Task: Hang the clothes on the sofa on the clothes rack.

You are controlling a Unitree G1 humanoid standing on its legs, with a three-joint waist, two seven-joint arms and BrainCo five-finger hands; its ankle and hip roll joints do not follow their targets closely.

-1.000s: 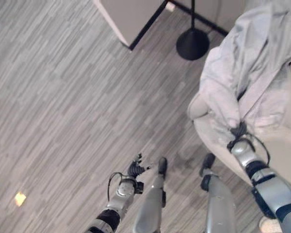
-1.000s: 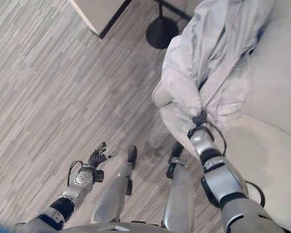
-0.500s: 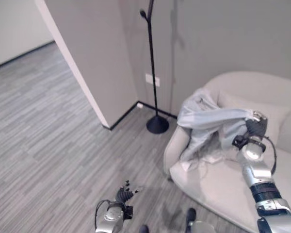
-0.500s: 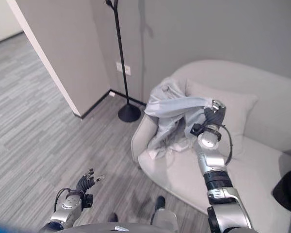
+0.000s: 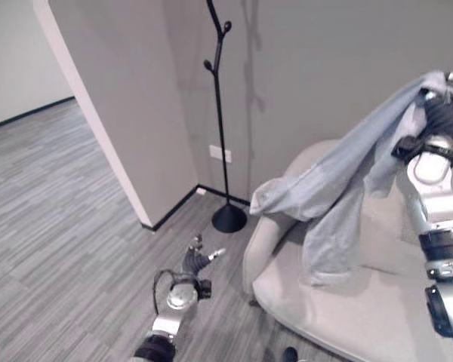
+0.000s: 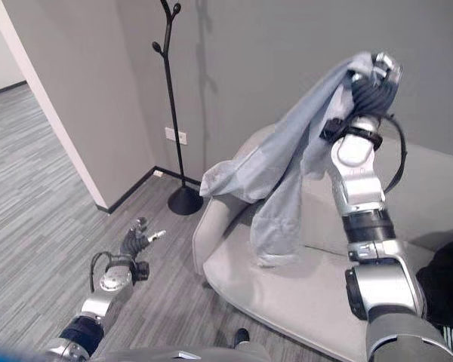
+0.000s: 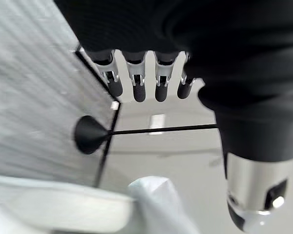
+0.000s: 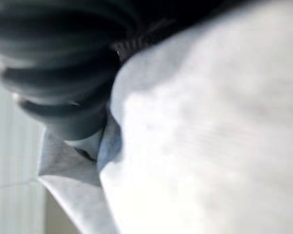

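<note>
A pale blue-grey shirt point(image 5: 340, 188) hangs from my right hand point(image 5: 440, 113), which is raised high and shut on its upper end; the cloth point(image 6: 294, 162) trails down over the light grey sofa point(image 6: 287, 290), and it shows close up past my fingers as the shirt point(image 8: 210, 136). The black clothes rack point(image 5: 220, 113) stands by the wall left of the sofa, its round base point(image 5: 229, 219) on the floor, and the rack point(image 7: 151, 130) also shows past my left hand. My left hand point(image 5: 196, 262) is low over the floor, open and empty, its fingers point(image 7: 136, 83) straight.
A wall corner point(image 5: 98, 113) juts out left of the rack, with grey plank floor point(image 5: 53, 226) in front of it. A white socket point(image 5: 220, 154) sits on the wall behind the rack. A dark item point(image 6: 445, 279) lies on the sofa at the right edge.
The camera has tilted up from the floor to the wall. My right hand has lifted the shirt from the sofa seat to high above it. The left hand has risen and stays open.
</note>
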